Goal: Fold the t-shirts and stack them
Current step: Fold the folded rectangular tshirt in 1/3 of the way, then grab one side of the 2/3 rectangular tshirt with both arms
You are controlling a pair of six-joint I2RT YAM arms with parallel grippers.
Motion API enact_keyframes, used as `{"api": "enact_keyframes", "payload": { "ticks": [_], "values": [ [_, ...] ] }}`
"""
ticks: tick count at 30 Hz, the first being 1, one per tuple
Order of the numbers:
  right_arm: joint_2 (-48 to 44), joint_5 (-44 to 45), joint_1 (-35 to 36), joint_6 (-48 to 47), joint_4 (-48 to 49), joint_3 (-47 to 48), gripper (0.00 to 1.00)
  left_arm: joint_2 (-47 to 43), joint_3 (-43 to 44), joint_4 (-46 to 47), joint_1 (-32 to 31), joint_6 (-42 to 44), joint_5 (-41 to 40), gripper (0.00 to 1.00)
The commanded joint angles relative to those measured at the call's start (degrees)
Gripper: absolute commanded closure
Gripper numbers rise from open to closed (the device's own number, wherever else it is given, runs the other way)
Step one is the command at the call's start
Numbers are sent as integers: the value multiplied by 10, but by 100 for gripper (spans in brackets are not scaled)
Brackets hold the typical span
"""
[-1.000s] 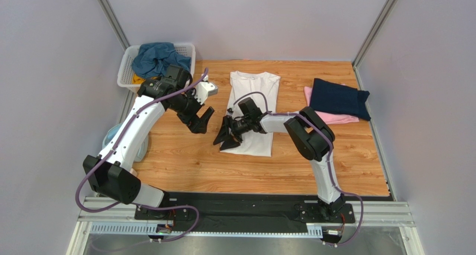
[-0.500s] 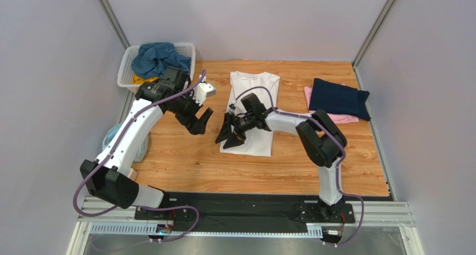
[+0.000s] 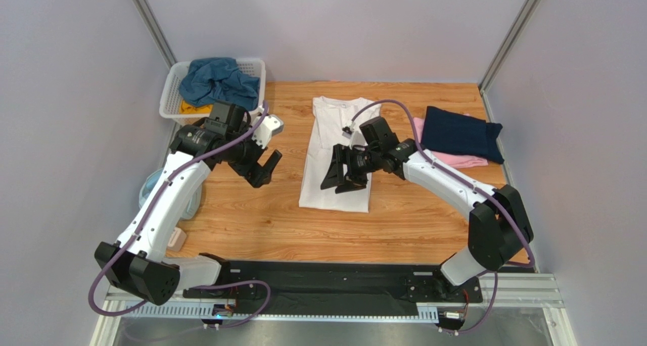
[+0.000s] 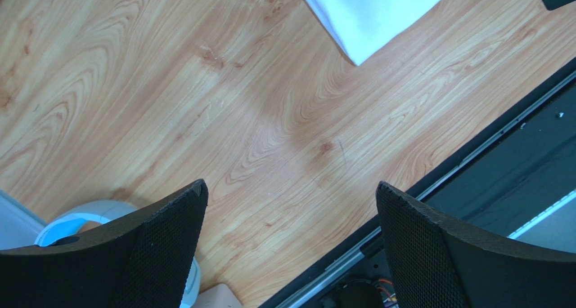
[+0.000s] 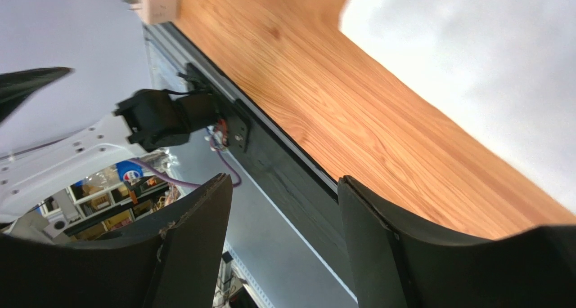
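On the wooden surface (image 3: pixel 250 209), the folded white t-shirt (image 3: pixel 338 145) is lying flat. My right claw (image 3: pixel 341 180) is hovering over its near half, parted and empty, while my left claw (image 3: pixel 266 169) is hanging wide open beside it.

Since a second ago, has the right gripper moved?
Yes. The right gripper went rightward, from the white shirt's left edge to over its middle.
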Motion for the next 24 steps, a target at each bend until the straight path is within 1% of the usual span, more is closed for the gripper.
{"api": "enact_keyframes", "payload": {
  "ticks": [1, 5, 8, 14, 15, 19, 24],
  "values": [
    [-44, 49, -7, -32, -64, -18, 35, -8, 16, 16, 0, -27, 31, 0],
    [-71, 74, -9, -39, -81, -23, 35, -19, 8, 21, 0, -21, 39, 0],
    [-86, 85, -11, -39, -86, -29, 33, -30, 6, 23, 0, -29, 40, 0],
    [-104, 108, -11, -52, -109, -25, 27, -9, 12, -6, 0, -32, 36, 0],
    [-106, 113, -10, -53, -110, -25, 23, -6, 8, -8, -1, -32, 36, 0],
    [-122, 124, -10, -56, -118, -28, 18, 2, 8, -13, 0, -31, 46, 0],
    [-125, 127, -11, -61, -125, -25, 17, 15, 16, -21, -1, -35, 42, 0]
  ]
}}
